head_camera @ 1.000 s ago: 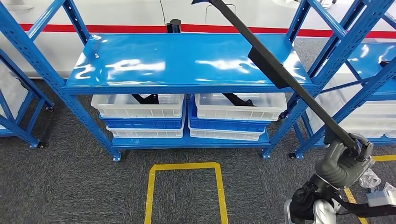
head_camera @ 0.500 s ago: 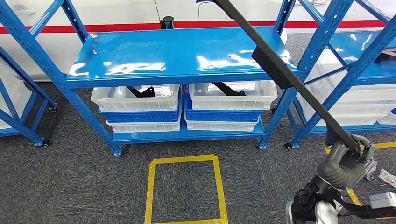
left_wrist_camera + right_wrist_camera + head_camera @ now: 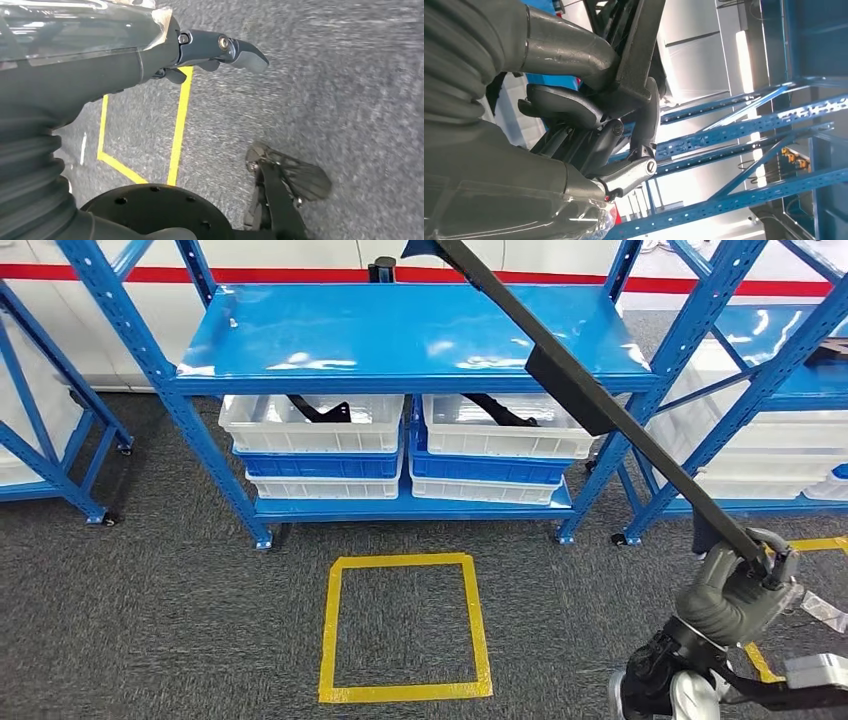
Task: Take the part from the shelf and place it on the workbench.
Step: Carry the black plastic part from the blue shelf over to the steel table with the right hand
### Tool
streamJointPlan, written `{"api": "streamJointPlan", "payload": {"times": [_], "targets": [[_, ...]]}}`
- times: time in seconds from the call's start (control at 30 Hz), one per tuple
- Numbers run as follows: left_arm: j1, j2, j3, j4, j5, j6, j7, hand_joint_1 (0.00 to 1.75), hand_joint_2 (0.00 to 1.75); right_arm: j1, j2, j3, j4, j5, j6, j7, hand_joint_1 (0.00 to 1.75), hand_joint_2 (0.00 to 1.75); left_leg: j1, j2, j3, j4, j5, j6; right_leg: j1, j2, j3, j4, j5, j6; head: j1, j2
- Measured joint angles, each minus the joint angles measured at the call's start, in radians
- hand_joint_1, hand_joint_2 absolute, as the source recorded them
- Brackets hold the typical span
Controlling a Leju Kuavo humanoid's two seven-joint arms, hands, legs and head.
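The right hand (image 3: 738,592) grips the lower end of a long black part (image 3: 590,400), its fingers (image 3: 569,107) wrapped around the bar in the right wrist view. From the hand the part slants up and away to the robot's left, crossing in front of the blue shelf rack (image 3: 400,335) and ending past the rack's top deck. A wider black block sits partway along the part, well above the hand. The part is clear of the shelf and carried in the air.

Beyond the hand and to its left, under the rack's top deck, stand two stacks of white and blue bins (image 3: 315,445). The upper white bin of each stack holds another black part (image 3: 318,410), and the second one lies in the bin nearer the hand (image 3: 500,410). On the grey carpet, down and to the left of the right hand, a square of yellow tape (image 3: 405,628) is marked on the floor in front of the rack. A further blue rack (image 3: 770,350) rises just behind the hand.

The left hand (image 3: 210,52) hangs over the carpet in the left wrist view with nothing in it; its fingers are curled in under the thumb. A yellow tape line (image 3: 180,125) runs on the floor beneath it.
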Motion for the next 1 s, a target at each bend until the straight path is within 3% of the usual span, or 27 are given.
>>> {"api": "streamJointPlan", "payload": {"times": [0.03, 0.07, 0.1, 0.13, 0.2, 0.23, 0.3, 0.33, 0.4, 0.43, 0.5, 0.57, 0.6, 0.63, 0.67, 0.7, 0.77, 0.8, 0.83, 0.9, 0.97, 1.0], "targets": [[0.0, 0.0, 0.0, 0.0, 0.0, 0.0, 0.0, 0.0, 1.75, 0.0, 0.0, 0.0, 0.0, 0.0, 0.0, 0.0, 1.75, 1.75, -0.001, 0.001, -0.015, 0.0, 0.012, 0.004, 0.001, 0.0, -0.016, 0.066, -0.04, -0.004, 0.002, 0.0], [0.0, 0.0, 0.0, 0.0, 0.0, 0.0, 0.0, 0.0, 1.75, 0.0, 0.0, 0.0, 0.0, 0.0, 0.0, 0.0, 1.75, 1.75, -0.003, 0.002, -0.031, 0.001, 0.024, 0.004, 0.001, 0.001, -0.023, 0.122, -0.062, -0.002, 0.002, 0.0], [0.0, 0.0, 0.0, 0.0, 0.0, 0.0, 0.0, 0.0, 1.75, 0.0, 0.0, 0.0, 0.0, 0.0, 0.0, 0.0, 1.75, 1.75, -0.004, 0.003, -0.046, 0.002, 0.036, 0.003, 0.002, 0.001, -0.018, 0.154, -0.063, 0.005, 0.002, 0.0], [0.0, -0.001, 0.0, 0.0, 0.0, 0.0, 0.0, 0.0, 1.75, 0.001, 0.0, 0.0, 0.0, 0.001, 0.0, 0.0, 1.75, 1.75, -0.005, 0.004, -0.062, 0.002, 0.048, 0.002, 0.002, 0.001, 0.003, 0.152, -0.047, 0.014, 0.002, 0.0], [0.0, -0.001, 0.0, 0.0, 0.0, 0.001, 0.0, 0.0, 1.75, 0.0, 0.0, 0.001, 0.0, 0.008, 0.0, -0.001, 1.75, 1.75, -0.006, 0.004, -0.089, 0.004, 0.072, -0.003, 0.002, 0.001, 0.094, 0.05, -0.005, 0.027, 0.002, 0.0], [0.0, -0.002, 0.0, 0.0, -0.002, 0.005, 0.001, 0.0, 1.75, 0.0, 0.0, 0.002, -0.001, 0.015, 0.0, -0.003, 1.75, 1.75, -0.007, 0.003, -0.098, 0.005, 0.082, -0.008, 0.004, 0.001, 0.155, -0.033, -0.002, 0.025, 0.003, 0.0], [0.0, -0.002, 0.0, 0.0, -0.01, 0.017, 0.006, 0.0, 1.75, -0.001, 0.0, 0.006, -0.004, 0.033, -0.002, -0.011, 1.75, 1.75, -0.01, 0.003, -0.105, 0.004, 0.1, -0.02, 0.011, 0.002, 0.23, -0.15, -0.021, 0.009, -0.001, 0.0], [0.0, -0.003, -0.001, 0.0, -0.017, 0.023, 0.011, 0.0, 1.75, -0.001, 0.0, 0.008, -0.005, 0.043, -0.003, -0.015, 1.75, 1.75, -0.01, 0.003, -0.106, 0.001, 0.108, -0.027, 0.016, 0.003, 0.24, -0.173, -0.028, -0.001, -0.003, 0.0], [0.001, -0.002, -0.003, 0.0, -0.025, 0.029, 0.021, 0.0, 1.75, -0.001, 0.001, 0.012, -0.005, 0.056, -0.007, -0.021, 1.75, 1.75, -0.006, 0.002, -0.11, -0.001, 0.116, -0.04, 0.013, 0.003, 0.227, -0.174, -0.016, -0.02, -0.006, 0.0], [0.002, -0.002, -0.004, 0.0, -0.027, 0.029, 0.026, 0.0, 1.75, -0.002, 0.001, 0.015, -0.005, 0.06, -0.008, -0.023, 1.75, 1.75, -0.004, 0.001, -0.116, 0.011, 0.098, -0.046, 0.009, 0.002, 0.219, -0.175, -0.007, -0.031, -0.008, 0.0], [0.003, -0.002, -0.006, 0.001, -0.03, 0.03, 0.032, 0.0, 1.75, -0.002, 0.003, 0.02, -0.006, 0.067, -0.01, -0.026, 1.75, 1.75, 0.001, -0.002, -0.145, 0.092, 0.009, -0.056, 0.004, 0.001, 0.201, -0.175, 0.013, -0.047, -0.011, 0.0], [0.004, -0.002, -0.009, 0.001, -0.034, 0.03, 0.034, 0.0, 1.75, -0.001, 0.003, 0.024, -0.006, 0.071, -0.011, -0.027, 1.75, 1.75, 0.002, -0.002, -0.178, 0.226, -0.076, -0.066, 0.006, 0.004, 0.183, -0.174, 0.03, -0.052, -0.014, 0.0], [0.004, -0.001, -0.01, 0.001, -0.035, 0.03, 0.034, 0.0, 1.75, 0.0, 0.004, 0.024, -0.006, 0.072, -0.012, -0.028, 1.75, 1.75, 0.004, -0.003, -0.183, 0.276, -0.087, -0.07, 0.007, 0.007, 0.175, -0.173, 0.038, -0.05, -0.013, 0.0], [0.004, -0.001, -0.012, 0.001, -0.036, 0.03, 0.034, 0.0, 1.75, 0.001, 0.004, 0.024, -0.006, 0.073, -0.012, -0.028, 1.75, 1.75, 0.005, -0.003, -0.173, 0.291, -0.076, -0.072, 0.007, 0.012, 0.167, -0.171, 0.045, -0.047, -0.014, 0.0], [0.004, 0.0, -0.012, 0.001, -0.037, 0.03, 0.034, 0.0, 1.75, 0.001, 0.004, 0.025, -0.006, 0.073, -0.012, -0.028, 1.75, 1.75, 0.007, -0.004, -0.144, 0.266, -0.052, -0.072, 0.006, 0.018, 0.159, -0.168, 0.05, -0.043, -0.014, 0.0], [0.004, 0.0, -0.013, 0.001, -0.037, 0.029, 0.034, 0.0, 1.75, 0.002, 0.004, 0.025, -0.006, 0.073, -0.013, -0.029, 1.75, 1.75, 0.01, -0.012, -0.098, 0.208, -0.027, -0.071, 0.006, 0.026, 0.152, -0.164, 0.054, -0.04, -0.014, 0.0], [0.005, 0.0, -0.013, 0.001, -0.037, 0.025, 0.034, 0.0, 1.75, 0.002, 0.004, 0.026, -0.006, 0.075, -0.013, -0.03, 1.75, 1.75, 0.014, -0.048, -0.004, 0.073, -0.011, -0.065, 0.007, 0.039, 0.137, -0.153, 0.059, -0.033, -0.013, 0.0], [0.006, 0.0, -0.014, 0.001, -0.037, 0.022, 0.034, 0.0, 1.75, 0.001, 0.004, 0.027, -0.006, 0.075, -0.013, -0.031, 1.75, 1.75, 0.015, -0.063, 0.022, 0.031, -0.014, -0.061, 0.008, 0.046, 0.131, -0.149, 0.061, -0.028, -0.013, 0.0], [0.007, 0.0, -0.014, 0.001, -0.036, 0.019, 0.034, 0.0, 1.75, 0.001, 0.004, 0.028, -0.006, 0.075, -0.013, -0.031, 1.75, 1.75, 0.014, -0.07, 0.033, 0.012, -0.023, -0.057, 0.009, 0.054, 0.124, -0.146, 0.065, -0.023, -0.013, 0.0], [0.009, -0.001, -0.014, 0.001, -0.035, 0.015, 0.034, 0.0, 1.75, 0.001, 0.005, 0.03, -0.008, 0.076, -0.012, -0.033, 1.75, 1.75, 0.013, -0.053, 0.03, 0.001, -0.021, -0.045, 0.008, 0.066, 0.112, -0.141, 0.071, -0.01, -0.012, 0.0], [0.009, -0.001, -0.014, 0.001, -0.033, 0.011, 0.034, 0.0, 1.75, 0.001, 0.003, 0.03, -0.008, 0.076, -0.012, -0.033, 1.75, 1.75, 0.014, -0.031, 0.023, -0.006, -0.014, -0.027, 0.009, 0.05, 0.082, -0.099, 0.05, -0.005, -0.008, 0.0], [0.009, -0.002, -0.014, 0.001, -0.033, 0.01, 0.034, 0.0, 1.75, 0.002, 0.002, 0.03, -0.009, 0.076, -0.012, -0.034, 1.75, 1.75, 0.014, -0.019, 0.018, -0.008, -0.009, -0.02, 0.01, 0.036, 0.055, -0.048, 0.024, -0.007, -0.005, 0.0]]}}
